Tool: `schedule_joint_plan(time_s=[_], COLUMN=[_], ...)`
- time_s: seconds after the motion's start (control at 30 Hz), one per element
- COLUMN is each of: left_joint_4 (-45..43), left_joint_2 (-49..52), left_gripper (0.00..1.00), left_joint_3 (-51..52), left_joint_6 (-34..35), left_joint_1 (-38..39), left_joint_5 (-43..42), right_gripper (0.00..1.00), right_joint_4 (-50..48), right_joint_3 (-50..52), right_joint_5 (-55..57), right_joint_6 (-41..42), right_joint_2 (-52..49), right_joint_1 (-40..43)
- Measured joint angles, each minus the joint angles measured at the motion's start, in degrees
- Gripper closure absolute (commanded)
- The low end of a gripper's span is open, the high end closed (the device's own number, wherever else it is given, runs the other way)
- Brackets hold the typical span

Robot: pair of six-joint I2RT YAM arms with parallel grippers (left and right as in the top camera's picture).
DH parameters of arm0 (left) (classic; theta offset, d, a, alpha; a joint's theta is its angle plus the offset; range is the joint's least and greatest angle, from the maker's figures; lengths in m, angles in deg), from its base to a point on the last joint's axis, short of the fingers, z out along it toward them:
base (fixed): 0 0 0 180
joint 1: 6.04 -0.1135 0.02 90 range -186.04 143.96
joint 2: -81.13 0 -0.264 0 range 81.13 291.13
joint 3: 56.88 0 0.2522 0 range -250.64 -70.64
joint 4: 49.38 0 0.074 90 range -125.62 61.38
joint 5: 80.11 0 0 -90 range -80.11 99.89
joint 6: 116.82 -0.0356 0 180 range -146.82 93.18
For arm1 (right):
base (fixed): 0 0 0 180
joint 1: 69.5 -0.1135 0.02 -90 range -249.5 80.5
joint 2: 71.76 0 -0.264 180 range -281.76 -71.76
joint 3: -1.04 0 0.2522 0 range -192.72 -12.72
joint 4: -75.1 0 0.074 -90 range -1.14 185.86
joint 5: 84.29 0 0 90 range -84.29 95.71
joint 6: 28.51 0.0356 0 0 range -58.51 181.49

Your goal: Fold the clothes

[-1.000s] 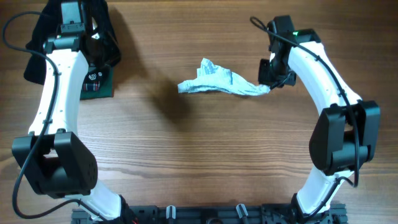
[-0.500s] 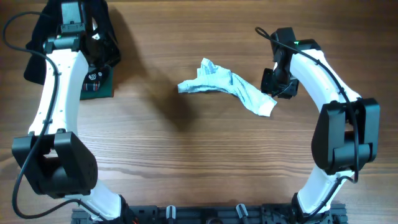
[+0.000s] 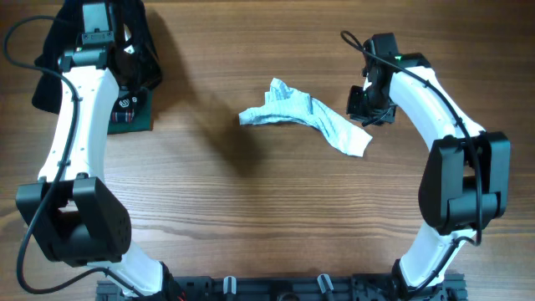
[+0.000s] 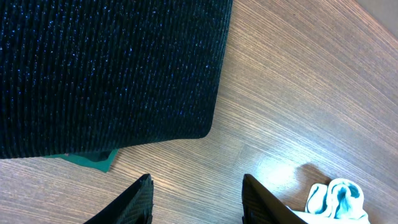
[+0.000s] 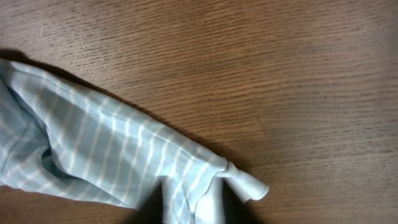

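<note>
At far left the left gripper (image 4: 198, 198) hangs open and empty beside the black knit garment (image 4: 106, 68). The clothes (image 3: 305, 117) lie mid-table, long axis running left to lower right. Their right end sits just beside the right gripper (image 3: 364, 109), the nearer arm; whether it grips cannot be told.

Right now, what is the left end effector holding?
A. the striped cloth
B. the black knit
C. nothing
C: the left end effector is open over the bare table, with nothing between its fingers; the black knit lies beyond them.
</note>
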Motion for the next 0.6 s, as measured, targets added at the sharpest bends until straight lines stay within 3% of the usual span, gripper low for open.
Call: schedule_joint_plan(time_s=[0.6], left_joint_4=[0.09], left_joint_2=[0.0], left_gripper=[0.55], left_joint_3=[0.0], left_joint_6=[0.0], left_joint_1=[0.0], left_joint_5=[0.0], right_gripper=[0.96], right_joint_4=[-9.79], right_joint_3=[11.41], right_joint_5=[-1.55], right_joint_6=[-0.13], right_joint_2=[0.15], right_joint_1=[0.0])
